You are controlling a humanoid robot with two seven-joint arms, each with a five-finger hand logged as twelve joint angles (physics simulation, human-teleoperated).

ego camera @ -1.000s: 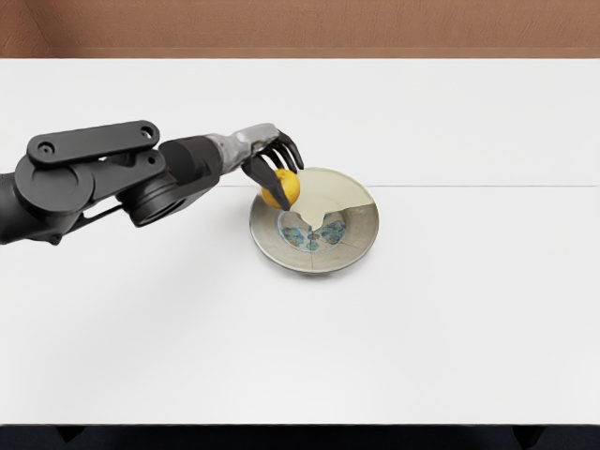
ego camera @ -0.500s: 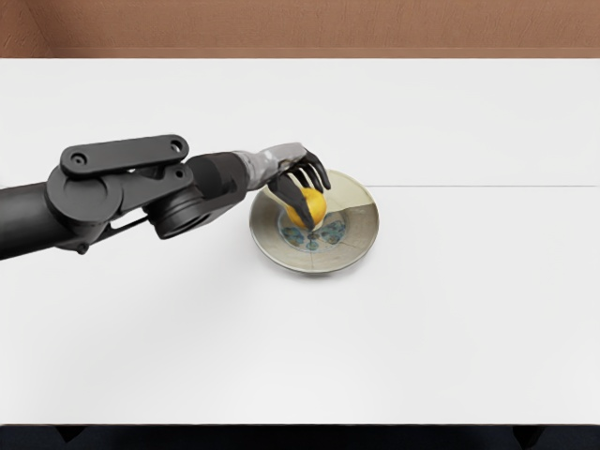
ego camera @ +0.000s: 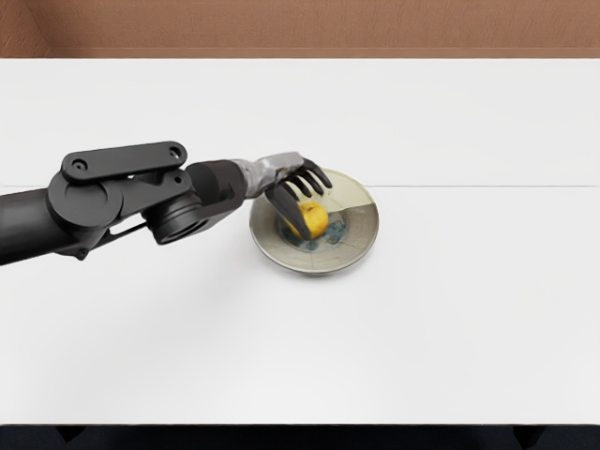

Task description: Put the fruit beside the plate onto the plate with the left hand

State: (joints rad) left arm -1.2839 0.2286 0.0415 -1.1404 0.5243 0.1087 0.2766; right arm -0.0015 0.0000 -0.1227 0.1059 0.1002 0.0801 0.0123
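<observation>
On the plate (ego camera: 362, 232), left of its middle, I see the yellow fruit (ego camera: 315, 220) lying in the well.
From my feed the left hand (ego camera: 292, 186) hovers over the plate's upper-left rim, its dark fingers (ego camera: 312, 175) fanned apart above the fruit, not closed around it; the thumb hangs just beside the fruit's left side, and I cannot tell if it touches.

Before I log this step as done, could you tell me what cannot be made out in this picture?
Head view: whether the left hand grips the fruit; the hand overlaps the fruit's top.
Head view: the plate centre pattern, partly covered by hand and fruit.
Head view: the left arm upper part, cut off by the left edge.
The right arm is out of view.
</observation>
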